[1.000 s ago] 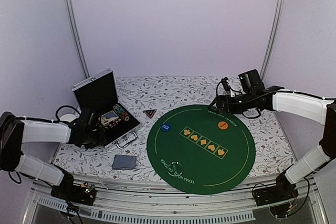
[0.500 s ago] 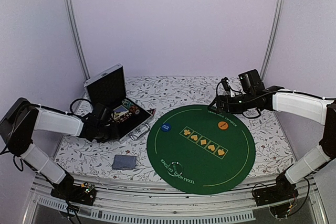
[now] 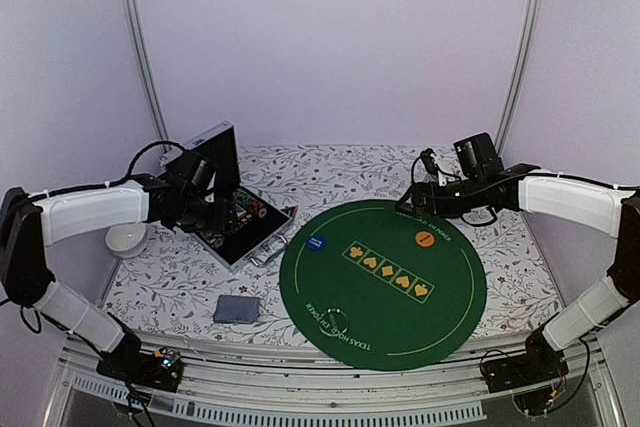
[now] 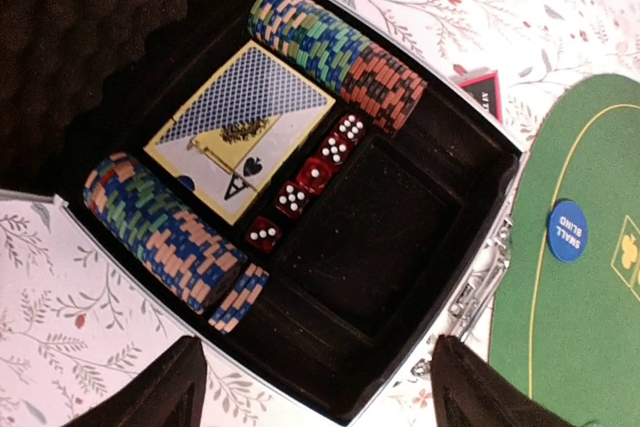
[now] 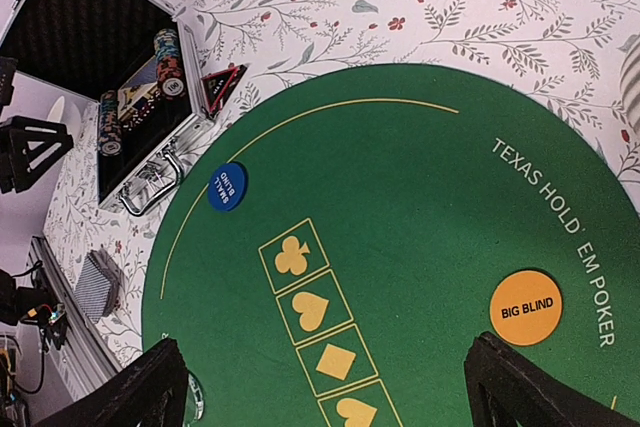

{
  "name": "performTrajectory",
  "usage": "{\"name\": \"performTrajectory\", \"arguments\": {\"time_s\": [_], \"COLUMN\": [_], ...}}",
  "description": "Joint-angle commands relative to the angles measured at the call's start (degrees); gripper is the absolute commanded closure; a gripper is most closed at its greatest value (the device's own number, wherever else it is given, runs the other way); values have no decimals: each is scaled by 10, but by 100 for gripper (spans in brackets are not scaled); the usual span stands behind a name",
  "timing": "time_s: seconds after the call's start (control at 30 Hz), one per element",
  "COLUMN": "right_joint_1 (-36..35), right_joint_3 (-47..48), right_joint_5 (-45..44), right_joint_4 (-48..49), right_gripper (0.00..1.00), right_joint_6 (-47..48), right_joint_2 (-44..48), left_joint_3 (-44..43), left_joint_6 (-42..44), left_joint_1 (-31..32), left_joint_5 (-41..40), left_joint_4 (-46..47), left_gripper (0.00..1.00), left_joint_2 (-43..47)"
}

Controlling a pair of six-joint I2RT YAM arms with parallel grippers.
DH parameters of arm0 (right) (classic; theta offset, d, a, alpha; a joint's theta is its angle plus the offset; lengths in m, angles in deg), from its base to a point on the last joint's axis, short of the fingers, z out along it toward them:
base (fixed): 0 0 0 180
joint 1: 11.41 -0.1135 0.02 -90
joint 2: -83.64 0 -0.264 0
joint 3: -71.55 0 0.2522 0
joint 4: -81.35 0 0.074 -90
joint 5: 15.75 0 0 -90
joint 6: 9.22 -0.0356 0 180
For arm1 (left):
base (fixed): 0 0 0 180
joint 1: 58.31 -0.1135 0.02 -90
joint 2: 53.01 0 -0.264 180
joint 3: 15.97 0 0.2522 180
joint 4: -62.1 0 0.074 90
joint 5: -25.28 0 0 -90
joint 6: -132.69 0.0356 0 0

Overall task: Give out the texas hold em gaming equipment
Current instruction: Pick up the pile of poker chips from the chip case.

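Observation:
An open aluminium case [image 3: 262, 239] lies left of the green mat [image 3: 385, 292]. In the left wrist view it holds two rows of striped chips [image 4: 330, 42], a card deck [image 4: 240, 127] and red dice [image 4: 310, 177]. My left gripper [image 4: 320, 397] is open and empty above the case's front edge. A blue disc [image 3: 316, 243] and an orange disc [image 3: 424, 239] lie on the mat. A grey-blue card stack [image 3: 237, 308] lies on the cloth. The black red-edged triangle [image 4: 482, 92] peeks out beside the case. My right gripper [image 5: 335, 397] is open and empty above the mat.
A pale ring-shaped disc [image 3: 335, 318] lies near the mat's front edge. A white round object [image 3: 126, 238] sits at the table's left edge. A ribbed grey cup [image 5: 632, 77] shows at the right edge of the right wrist view. The case lid [image 3: 212, 162] stands upright.
The case has slid right to the mat's edge, against the triangle. My left arm has risen from the case's side and now hangs above it. The right arm has not moved.

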State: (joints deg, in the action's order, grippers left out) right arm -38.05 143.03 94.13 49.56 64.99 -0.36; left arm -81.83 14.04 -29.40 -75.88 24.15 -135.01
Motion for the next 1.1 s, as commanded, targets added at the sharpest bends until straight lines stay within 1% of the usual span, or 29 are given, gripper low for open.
{"name": "performTrajectory", "arguments": {"time_s": [0.0,0.07,0.17,0.23,0.37,0.57,0.63,0.73,0.77,1.07], "right_joint_1": [-4,-4,-4,-3,-4,-4,-4,-4,-4,-3], "right_joint_3": [11,7,4,7,12,19,20,21,20,19], "right_joint_5": [2,-1,-1,5,10,15,15,14,15,18], "right_joint_4": [-6,-9,-9,-11,-12,-11,-11,-12,-12,-9], "right_gripper": [1,1,1,1,1,1,1,1,1,1], "right_joint_6": [4,5,7,7,8,11,12,14,13,15], "right_joint_2": [4,8,9,5,-2,-13,-14,-16,-17,-23], "left_joint_3": [-41,-49,-71,-85,-107,-125,-133,-144,-147,-158], "left_joint_6": [73,87,112,144,191,245,252,251,249,245], "left_joint_1": [-49,-69,-75,-74,-70,-61,-60,-58,-58,-56], "left_joint_5": [9,19,11,31,10,3,-3,-11,-18,-25], "left_joint_4": [-90,-96,-113,-131,-171,-181,-183,-188,-190,-185], "left_gripper": [21,25,29,28,24,22,25,35,37,42], "left_joint_2": [-31,-38,-53,-67,-95,-130,-142,-163,-167,-183]}}
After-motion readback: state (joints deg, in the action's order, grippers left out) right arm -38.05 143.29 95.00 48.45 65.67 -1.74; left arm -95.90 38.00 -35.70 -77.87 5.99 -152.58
